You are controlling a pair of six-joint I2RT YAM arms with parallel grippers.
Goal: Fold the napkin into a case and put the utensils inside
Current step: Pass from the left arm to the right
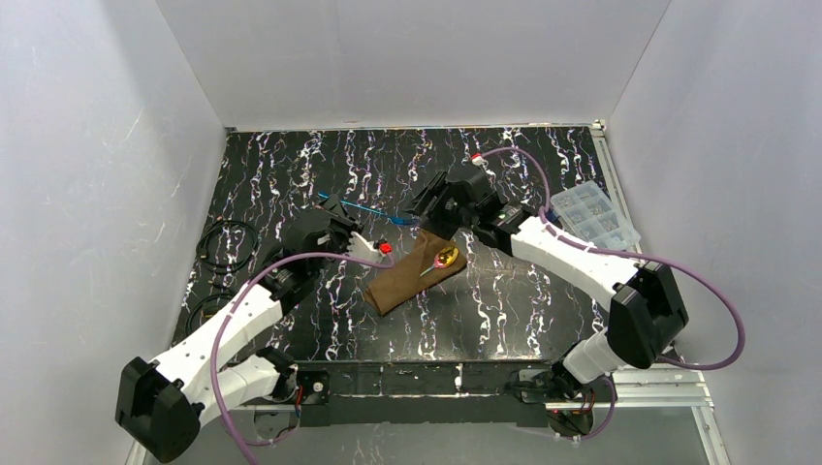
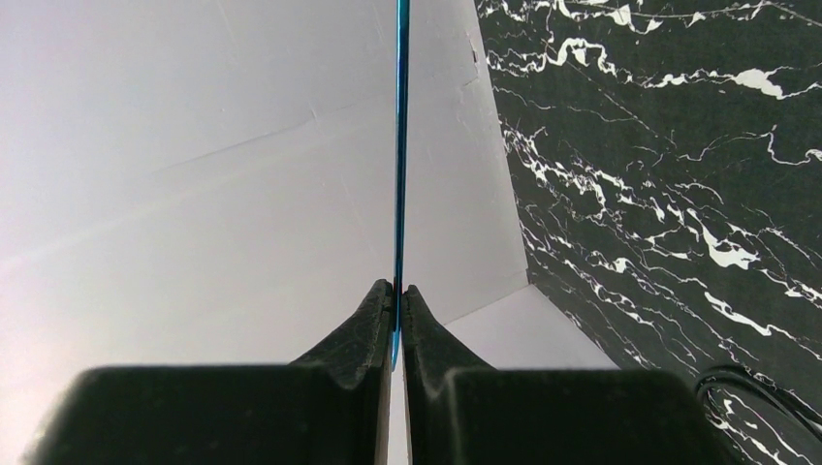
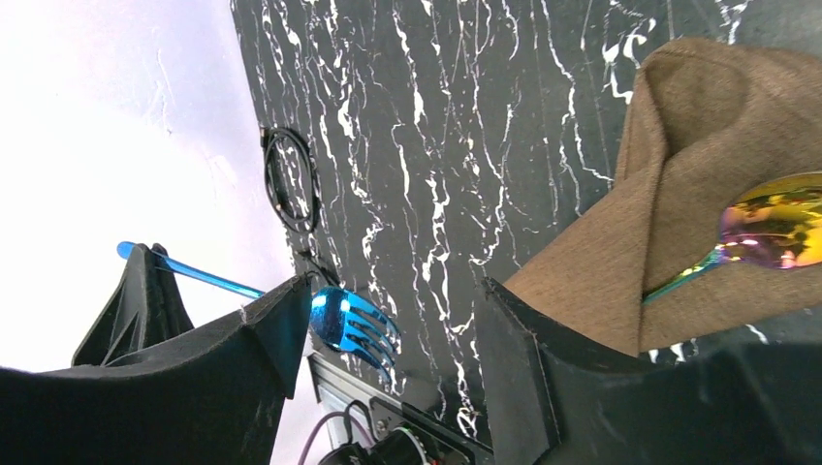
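Note:
The napkin lies mid-table as a narrow brown case (image 1: 412, 281) (image 3: 679, 155). A spoon (image 1: 444, 259) (image 3: 775, 223) with a gold-pink bowl and a teal handle is tucked into its open far end. My left gripper (image 1: 332, 208) (image 2: 397, 289) is shut on the handle of a shiny blue fork (image 1: 373, 211) (image 2: 398, 145), holding it level above the table. The fork's tines (image 3: 354, 329) sit between the jaws of my right gripper (image 1: 426, 208) (image 3: 393, 291), which is open, and close to its left finger (image 3: 276, 325).
A clear compartment box (image 1: 591, 215) stands at the right edge. Black cable loops (image 1: 228, 242) (image 3: 291, 179) lie at the left. Next to the case's left side shows a small red spot (image 1: 386, 249); what it is I cannot tell. White walls enclose the table.

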